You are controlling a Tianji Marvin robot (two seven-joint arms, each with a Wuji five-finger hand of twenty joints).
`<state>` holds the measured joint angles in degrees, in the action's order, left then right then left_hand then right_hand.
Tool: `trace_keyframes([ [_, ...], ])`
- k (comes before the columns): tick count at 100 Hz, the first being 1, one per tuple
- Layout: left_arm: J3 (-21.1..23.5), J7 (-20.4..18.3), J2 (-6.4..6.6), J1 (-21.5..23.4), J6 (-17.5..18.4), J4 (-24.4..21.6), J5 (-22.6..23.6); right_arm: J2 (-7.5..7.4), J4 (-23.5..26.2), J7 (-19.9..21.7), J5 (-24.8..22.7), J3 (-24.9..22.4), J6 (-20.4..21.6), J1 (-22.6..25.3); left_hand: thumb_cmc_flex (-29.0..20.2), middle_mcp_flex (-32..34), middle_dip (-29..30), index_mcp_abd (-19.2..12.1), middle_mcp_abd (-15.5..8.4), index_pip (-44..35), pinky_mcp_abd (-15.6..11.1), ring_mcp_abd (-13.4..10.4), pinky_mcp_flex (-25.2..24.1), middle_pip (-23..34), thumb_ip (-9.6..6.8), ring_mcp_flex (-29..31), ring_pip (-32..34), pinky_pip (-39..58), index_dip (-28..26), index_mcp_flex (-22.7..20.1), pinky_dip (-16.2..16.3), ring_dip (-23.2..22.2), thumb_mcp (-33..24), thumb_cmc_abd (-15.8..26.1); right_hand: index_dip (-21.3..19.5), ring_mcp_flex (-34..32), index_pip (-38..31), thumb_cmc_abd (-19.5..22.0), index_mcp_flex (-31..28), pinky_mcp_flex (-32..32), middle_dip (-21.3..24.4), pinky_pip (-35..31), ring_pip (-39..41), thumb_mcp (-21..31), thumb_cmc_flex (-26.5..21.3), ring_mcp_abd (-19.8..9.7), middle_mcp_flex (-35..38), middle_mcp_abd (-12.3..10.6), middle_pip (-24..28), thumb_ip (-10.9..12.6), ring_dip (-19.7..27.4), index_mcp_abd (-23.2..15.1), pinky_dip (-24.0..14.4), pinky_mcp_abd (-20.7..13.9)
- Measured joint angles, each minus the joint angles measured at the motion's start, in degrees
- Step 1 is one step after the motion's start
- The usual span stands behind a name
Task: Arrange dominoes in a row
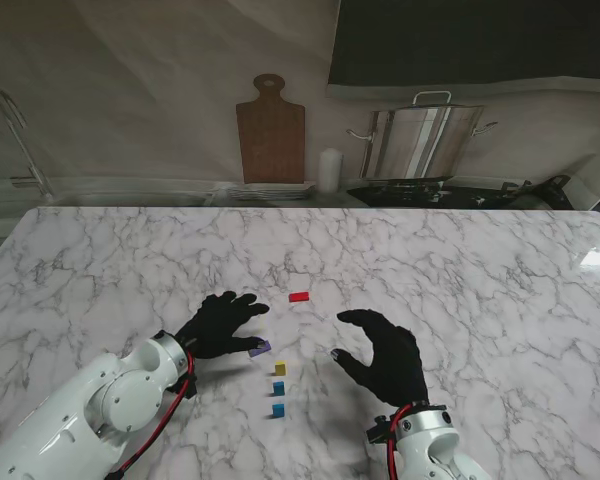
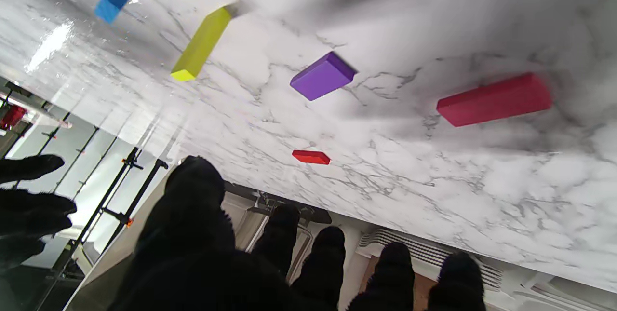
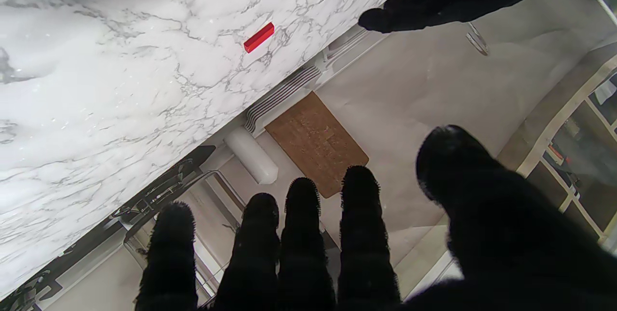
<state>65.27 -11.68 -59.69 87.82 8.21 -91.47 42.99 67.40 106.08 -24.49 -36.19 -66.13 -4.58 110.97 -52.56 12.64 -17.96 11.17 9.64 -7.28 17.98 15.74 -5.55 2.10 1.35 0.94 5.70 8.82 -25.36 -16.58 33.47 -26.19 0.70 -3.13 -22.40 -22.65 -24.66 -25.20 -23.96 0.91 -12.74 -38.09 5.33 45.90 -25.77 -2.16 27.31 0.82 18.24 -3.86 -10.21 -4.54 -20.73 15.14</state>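
- Stand view: near the lower centre of the frame, three dominoes are standing in a short line on the worktop (image 1: 460,260): the yellow domino (image 1: 279,368), then two blue dominoes (image 1: 278,388). The purple domino (image 1: 260,348) is lying beside the left hand (image 1: 218,322), the red domino (image 1: 299,296) higher up, apart. I judge the row roughly half built.
- Both the left hand and the right hand (image 1: 385,353) are hovering with fingers spread, gripping nothing.
- Left wrist view: a second, larger-looking red piece (image 2: 494,99) is lying flat near the purple one.
- Right wrist view: fingers (image 3: 301,238) are apart, empty.

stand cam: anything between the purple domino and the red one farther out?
Nothing. Between the purple domino and the red domino the stand view shows only bare marble.
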Motion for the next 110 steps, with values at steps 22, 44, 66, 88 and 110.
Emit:
trace_keyframes([
  [22, -4.52, -1.09, 0.3, -5.25, -0.4, 4.03, 2.84, 0.07, 0.05, 0.02, 0.45, -0.27, 0.0, 0.01, -0.65, 1.73, -0.72, 0.0, 0.15, -3.06, -0.03, 0.2, 0.65, 0.69, 0.0, 1.25, 3.34, 0.59, -1.53, -3.55, 1.73, -1.57, -0.72, -1.47, 0.0, 0.0, 0.0, 0.0, 0.0, 0.0, -0.03, -0.57, 0.0, 0.0, 0.0, 0.0, 0.0, 0.0, 0.02, 0.0, 0.0, 0.0, -0.48, 0.01],
  [44, -8.52, -1.24, 0.6, -8.33, -1.58, 6.69, 4.71, 0.12, 0.13, -0.03, 0.77, -0.43, 0.0, 0.02, -0.66, 2.3, -1.61, -0.02, 0.18, -10.97, -0.04, 0.39, 1.6, 1.56, 0.0, 2.05, 6.01, 0.72, -6.7, -3.59, 3.55, -2.52, -2.99, -4.0, 0.0, 0.0, 0.0, 0.0, -0.01, 0.0, -0.43, -1.04, 0.0, 0.0, 0.0, 0.0, 0.0, 0.0, 0.04, 0.0, 0.0, 0.0, -1.07, 0.01],
  [66, -11.17, -0.77, 0.76, -9.56, -1.79, 8.28, 7.57, 0.15, 0.13, -0.03, 1.03, -0.45, 0.04, 0.0, 0.24, 2.28, -2.31, -0.02, 0.18, -15.11, -0.05, 0.43, 3.27, 7.37, 0.0, 2.18, 8.87, 1.1, -8.71, -2.96, 4.61, -3.39, -9.49, -7.84, 0.0, 0.0, 0.0, 0.0, -0.01, 0.0, -0.44, -1.19, 0.0, 0.0, 0.0, 0.0, 0.0, 0.0, 0.04, 0.0, 0.0, 0.0, -1.68, 0.01],
  [88, -13.08, 0.99, 0.76, -10.57, -2.2, 10.41, 8.66, 0.17, 0.1, 0.01, 1.19, -0.46, 0.05, -0.05, 2.87, 2.14, -3.04, 0.2, 0.18, -15.84, -0.13, 0.47, 4.3, 13.28, 0.0, 2.73, 11.87, 1.87, -9.62, -0.49, 5.24, -4.13, -17.78, -10.74, 0.0, 0.0, 0.0, 0.0, -0.01, 0.08, -0.44, -1.7, 0.0, 0.0, 0.0, 0.0, 0.0, 0.0, 0.06, 0.0, 0.0, 0.02, -2.28, 0.01],
  [110, -14.49, 2.23, 0.76, -11.55, -2.83, 11.56, 9.02, 0.19, 0.04, 0.01, 1.29, -0.48, 0.1, -0.1, 3.71, 2.1, -4.61, 0.21, 0.18, -22.94, -0.14, 0.48, 4.39, 15.54, 0.0, 2.75, 14.11, 4.34, -17.08, 2.91, 5.83, -4.97, -22.06, -11.52, -0.07, 0.0, 0.0, 0.0, -0.02, 0.11, -0.45, -2.35, 0.0, 0.0, 0.0, 0.0, 0.0, 0.0, 0.07, 0.0, 0.0, 0.02, -2.86, 0.01],
])
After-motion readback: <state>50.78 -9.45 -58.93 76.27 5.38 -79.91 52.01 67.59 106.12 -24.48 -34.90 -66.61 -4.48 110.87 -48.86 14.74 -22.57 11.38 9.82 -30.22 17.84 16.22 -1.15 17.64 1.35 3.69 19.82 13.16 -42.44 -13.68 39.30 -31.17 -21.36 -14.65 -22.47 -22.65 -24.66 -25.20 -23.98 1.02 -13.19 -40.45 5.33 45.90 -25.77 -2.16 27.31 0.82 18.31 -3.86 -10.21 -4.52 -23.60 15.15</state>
